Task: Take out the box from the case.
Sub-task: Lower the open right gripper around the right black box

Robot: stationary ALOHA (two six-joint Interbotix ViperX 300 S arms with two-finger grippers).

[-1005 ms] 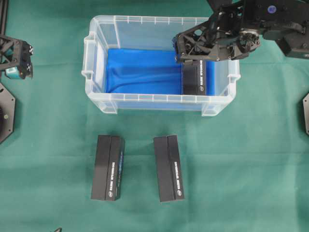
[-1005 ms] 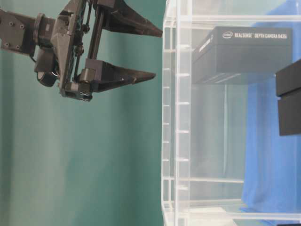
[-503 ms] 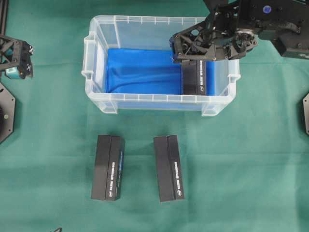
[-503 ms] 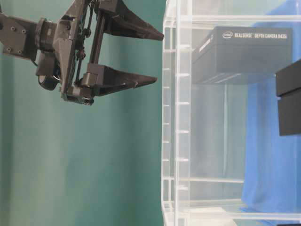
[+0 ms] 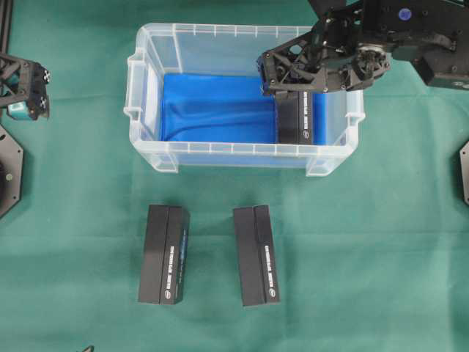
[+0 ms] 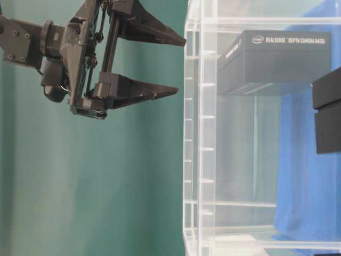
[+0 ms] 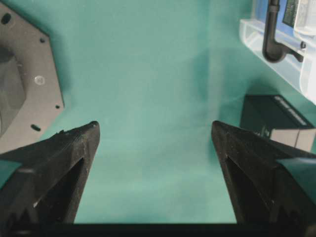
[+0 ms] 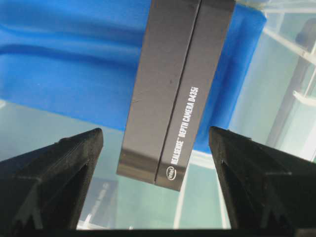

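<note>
The clear case (image 5: 220, 31) with a blue lining stands at the back middle of the green cloth. One black box (image 5: 295, 121) lies inside it against the right wall. My right gripper (image 5: 287, 86) hangs open over the box's far end, above the case rim (image 6: 200, 133). From the side, the right gripper (image 6: 179, 64) has its fingertips just outside the rim. In the right wrist view the box (image 8: 177, 89) lies on the blue lining beyond the open right gripper (image 8: 154, 131), untouched. My left gripper (image 5: 26, 92) is open and empty at the far left; in its wrist view the left gripper (image 7: 154, 126) is over bare cloth.
Two more black boxes (image 5: 165, 254) (image 5: 256, 255) lie side by side on the cloth in front of the case. One black box (image 7: 276, 116) and a case corner (image 7: 276, 49) show in the left wrist view. A grey base plate (image 5: 9, 172) sits at the left edge.
My right gripper has crept slightly left over the box and tilted a little, still open. The left arm and the boxes have not moved.
</note>
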